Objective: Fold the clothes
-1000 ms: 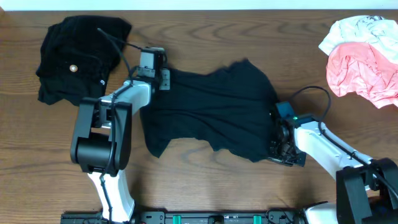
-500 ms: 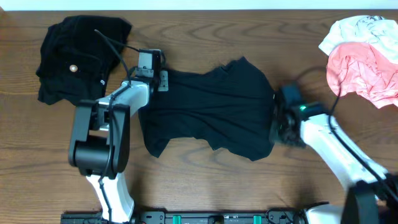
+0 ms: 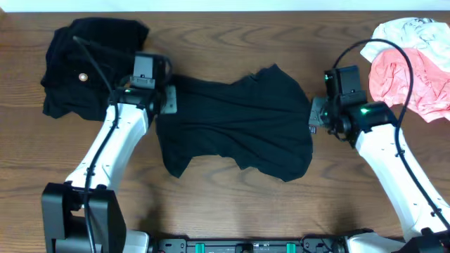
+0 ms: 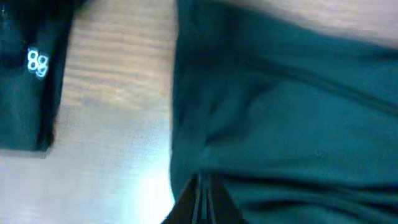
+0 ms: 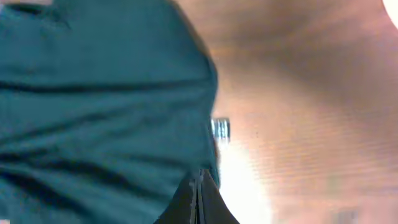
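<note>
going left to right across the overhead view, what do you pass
black bundle with a pale button → left gripper → black shirt → right gripper → pink and white clothes

Black shirt (image 3: 235,126) covers mid bench (image 3: 232,211) — nothing passes low across the centre without meeting cloth. Bare wood in front of it, between the two arms, plus a strip behind it along the far edge. Far-left corner taken by a black pile (image 3: 70,84). Only a narrow wood gap to the shirt, and the left arm (image 3: 105,154) hangs over it, left claw (image 4: 200,183) pinched closed at the shirt's left edge. Far-right corner blocked by a pink and white heap (image 3: 415,67) — right arm (image 3: 394,161), its looping cable (image 3: 383,46) and the closed right claw (image 5: 199,180) crowd the room between heap and shirt.
</note>
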Controlling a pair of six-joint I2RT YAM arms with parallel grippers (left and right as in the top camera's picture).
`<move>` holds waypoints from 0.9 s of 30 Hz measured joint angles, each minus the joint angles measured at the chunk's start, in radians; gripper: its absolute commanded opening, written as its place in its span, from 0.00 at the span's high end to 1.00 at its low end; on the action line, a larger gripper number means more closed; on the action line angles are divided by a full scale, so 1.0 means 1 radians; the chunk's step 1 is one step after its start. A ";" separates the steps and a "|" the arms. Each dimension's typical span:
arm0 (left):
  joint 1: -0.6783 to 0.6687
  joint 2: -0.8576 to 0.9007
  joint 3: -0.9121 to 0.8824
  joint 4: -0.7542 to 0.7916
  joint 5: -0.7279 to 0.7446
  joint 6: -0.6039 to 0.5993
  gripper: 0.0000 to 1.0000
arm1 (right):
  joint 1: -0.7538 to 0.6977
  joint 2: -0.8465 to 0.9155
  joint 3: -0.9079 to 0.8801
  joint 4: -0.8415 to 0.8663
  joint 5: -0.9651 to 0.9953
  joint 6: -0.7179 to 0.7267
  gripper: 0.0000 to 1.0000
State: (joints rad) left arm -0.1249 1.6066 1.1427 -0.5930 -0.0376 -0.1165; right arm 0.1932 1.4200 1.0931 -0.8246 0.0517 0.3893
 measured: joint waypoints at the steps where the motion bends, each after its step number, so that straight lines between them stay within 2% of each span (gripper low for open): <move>1: 0.010 0.000 -0.010 -0.025 0.000 -0.009 0.94 | -0.016 0.000 0.000 -0.027 -0.018 -0.001 0.99; 5: 0.058 -0.002 -0.085 -0.061 0.019 -0.039 0.94 | -0.074 0.000 -0.004 -0.106 -0.083 -0.028 0.99; 9: 0.105 -0.057 -0.220 -0.009 0.074 -0.064 0.93 | -0.096 0.000 -0.041 -0.112 -0.129 -0.047 0.99; 12: 0.138 -0.144 -0.319 0.037 0.122 -0.069 0.83 | -0.098 0.000 -0.091 -0.086 -0.163 -0.058 0.90; 13: 0.150 -0.177 -0.352 0.062 0.146 -0.076 0.83 | -0.098 0.000 -0.109 -0.068 -0.175 -0.062 0.88; 15: 0.162 -0.214 -0.394 0.085 0.181 -0.079 0.73 | -0.098 0.000 -0.144 -0.034 -0.201 -0.068 0.82; 18: 0.164 -0.234 -0.447 0.112 0.227 -0.090 0.69 | -0.098 0.000 -0.184 0.004 -0.235 -0.074 0.77; 27: 0.164 -0.234 -0.578 0.182 0.339 -0.093 0.68 | -0.098 0.000 -0.206 0.020 -0.265 -0.076 0.76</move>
State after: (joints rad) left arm 0.0391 1.3727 0.5648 -0.4110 0.3016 -0.2092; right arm 0.0952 1.4200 0.8875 -0.8047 -0.2134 0.3130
